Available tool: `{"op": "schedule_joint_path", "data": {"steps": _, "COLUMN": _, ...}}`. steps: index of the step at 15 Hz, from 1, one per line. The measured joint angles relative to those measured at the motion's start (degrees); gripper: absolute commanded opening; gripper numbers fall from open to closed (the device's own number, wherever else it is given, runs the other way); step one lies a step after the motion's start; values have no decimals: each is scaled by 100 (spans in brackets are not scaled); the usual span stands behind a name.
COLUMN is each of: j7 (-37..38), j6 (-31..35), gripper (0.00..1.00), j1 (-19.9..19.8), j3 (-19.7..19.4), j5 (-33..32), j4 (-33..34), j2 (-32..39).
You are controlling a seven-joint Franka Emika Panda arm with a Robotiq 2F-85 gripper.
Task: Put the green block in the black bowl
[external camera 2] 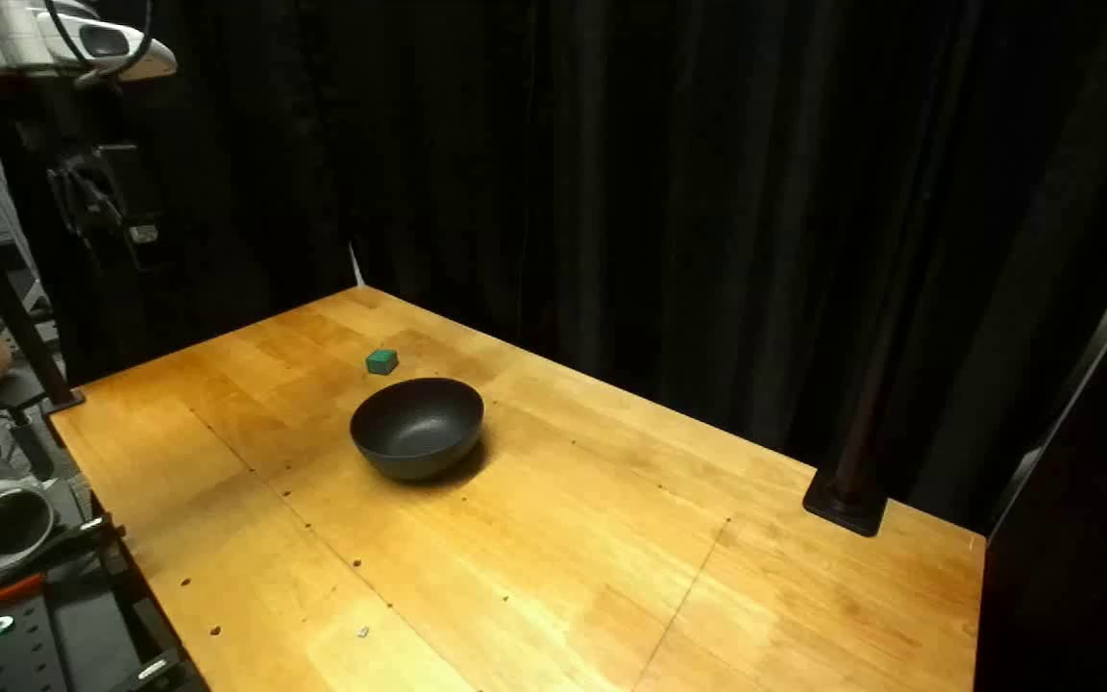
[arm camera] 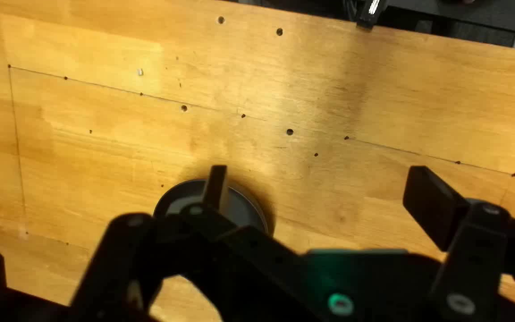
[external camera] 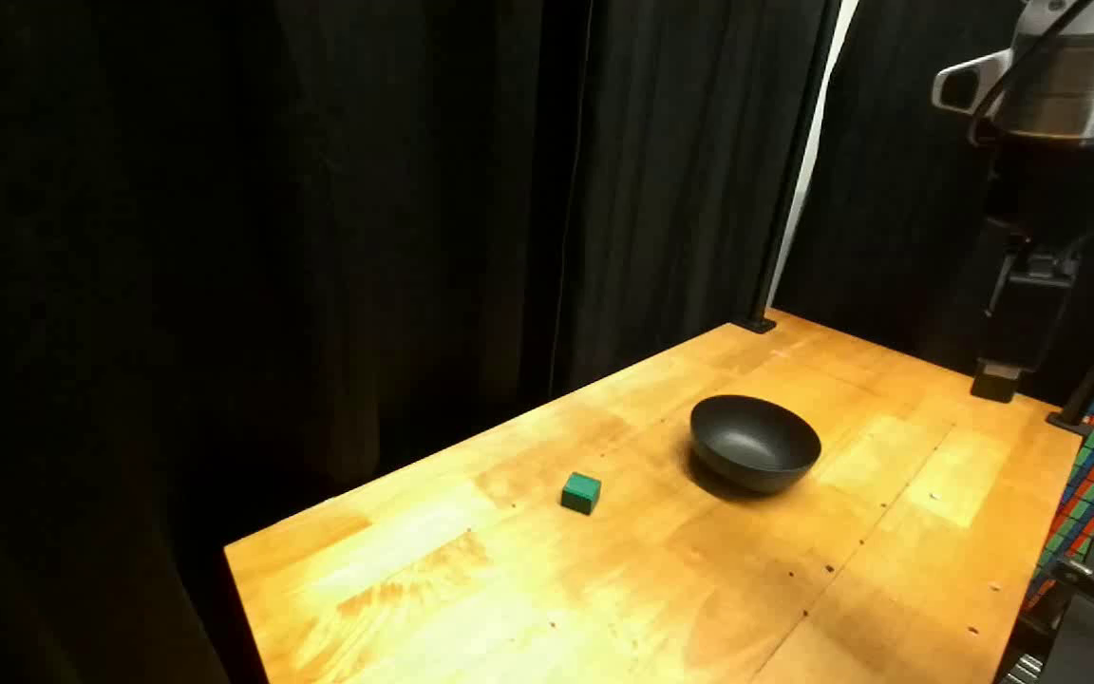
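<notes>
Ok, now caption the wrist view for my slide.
Wrist view: open fingers, a wooden tabletop beyond, and the black bowl partly hidden behind them.

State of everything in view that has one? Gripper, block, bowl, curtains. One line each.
gripper: open, holding nothing, raised off the table
green block: resting on the table, outside the black bowl and not touching it
black bowl: upright on the table, nothing visible inside
curtains: hanging down behind the table
</notes>
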Motion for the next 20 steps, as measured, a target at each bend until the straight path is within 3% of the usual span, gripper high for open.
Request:
{"op": "schedule_joint_path", "data": {"steps": 7, "j7": 0, "j6": 4, "gripper": 100, "j1": 12, "j3": -14, "j5": 0, "j4": 31, "j2": -10}}
{"op": "schedule_joint_path", "data": {"steps": 10, "j7": 127, "j6": 474, "gripper": 100, "j1": 32, "j3": 19, "j5": -75, "j4": 31, "j2": 275}}
{"op": "schedule_joint_path", "data": {"steps": 15, "j7": 697, "j6": 2001, "gripper": 100, "j1": -13, "j3": 322, "j5": -462, "j4": 432, "j2": 1909}}
{"op": "schedule_joint_path", "data": {"steps": 20, "j7": 1858, "j6": 2642, "gripper": 100, "j1": 193, "j3": 121, "j5": -1848, "j4": 1463, "j2": 3775}}
